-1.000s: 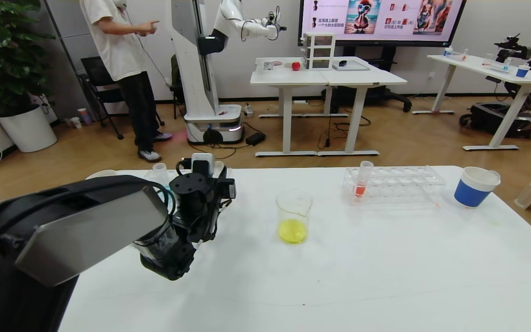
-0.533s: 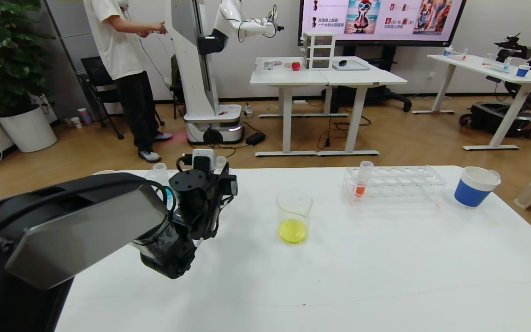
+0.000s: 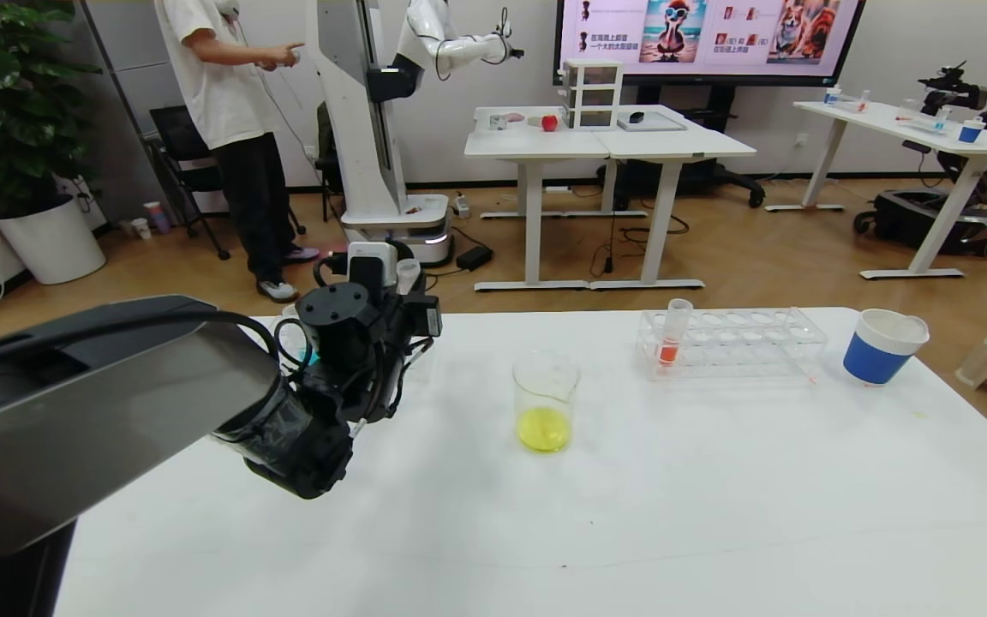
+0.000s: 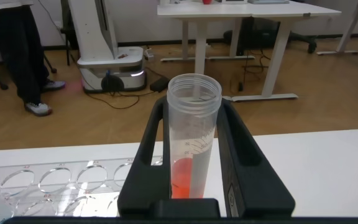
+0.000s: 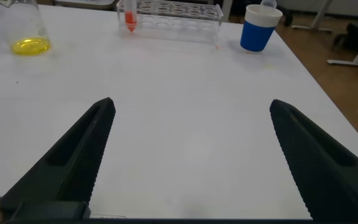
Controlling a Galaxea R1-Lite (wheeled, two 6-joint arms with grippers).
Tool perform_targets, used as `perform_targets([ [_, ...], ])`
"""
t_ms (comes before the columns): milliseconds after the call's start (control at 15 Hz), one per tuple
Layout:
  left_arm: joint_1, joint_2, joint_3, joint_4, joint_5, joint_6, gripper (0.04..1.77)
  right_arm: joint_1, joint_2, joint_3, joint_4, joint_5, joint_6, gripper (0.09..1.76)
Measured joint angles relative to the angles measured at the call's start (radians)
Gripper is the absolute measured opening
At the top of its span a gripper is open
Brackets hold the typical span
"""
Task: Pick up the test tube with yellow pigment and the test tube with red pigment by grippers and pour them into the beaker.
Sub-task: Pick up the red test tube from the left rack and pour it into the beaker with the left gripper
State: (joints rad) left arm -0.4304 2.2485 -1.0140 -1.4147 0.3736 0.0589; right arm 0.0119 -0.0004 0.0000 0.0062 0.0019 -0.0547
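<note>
My left gripper (image 3: 403,319) is shut on a test tube with red pigment (image 3: 408,274) and holds it upright above the table's far left. In the left wrist view the tube (image 4: 191,149) stands between the fingers (image 4: 158,124), with orange-red liquid at its bottom. The beaker (image 3: 546,401), holding yellow liquid, stands mid-table to the right of that gripper and also shows in the right wrist view (image 5: 25,28). A second red tube (image 3: 672,332) stands in a clear rack (image 3: 746,343). The yellow pigment tube is out of view. My right gripper (image 5: 191,109) is open and empty over bare table.
A blue-and-white paper cup (image 3: 884,345) stands at the far right, beyond the rack. Another clear rack (image 4: 55,186) lies below my left gripper. A person, another robot and tables stand in the room behind.
My left gripper has risen with the red tube, lifting it clear of the left rack. The beaker, right rack and cup have not moved.
</note>
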Motion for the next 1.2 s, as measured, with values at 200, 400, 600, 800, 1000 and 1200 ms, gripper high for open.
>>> perform_targets([
  [200, 0.0, -0.034, -0.008, 0.051, -0.04, -0.002, 0.46, 0.0, 0.0, 0.0, 0.0, 0.0, 0.0, 1.74],
  [400, -0.014, -0.062, -0.043, 0.105, -0.157, -0.004, 0.46, 0.0, 0.0, 0.0, 0.0, 0.0, 0.0, 1.74],
  [600, -0.03, -0.067, -0.075, 0.112, -0.304, 0.027, 0.46, 0.0, 0.0, 0.0, 0.0, 0.0, 0.0, 1.74],
  [800, -0.051, -0.067, -0.062, 0.106, -0.444, 0.111, 0.46, 0.0, 0.0, 0.0, 0.0, 0.0, 0.0, 1.74],
  [1000, -0.064, -0.064, -0.028, 0.056, -0.693, 0.22, 0.46, 0.0, 0.0, 0.0, 0.0, 0.0, 0.0, 1.74],
  [1200, -0.067, -0.045, -0.02, 0.044, -0.75, 0.35, 0.46, 0.0, 0.0, 0.0, 0.0, 0.0, 0.0, 1.74],
])
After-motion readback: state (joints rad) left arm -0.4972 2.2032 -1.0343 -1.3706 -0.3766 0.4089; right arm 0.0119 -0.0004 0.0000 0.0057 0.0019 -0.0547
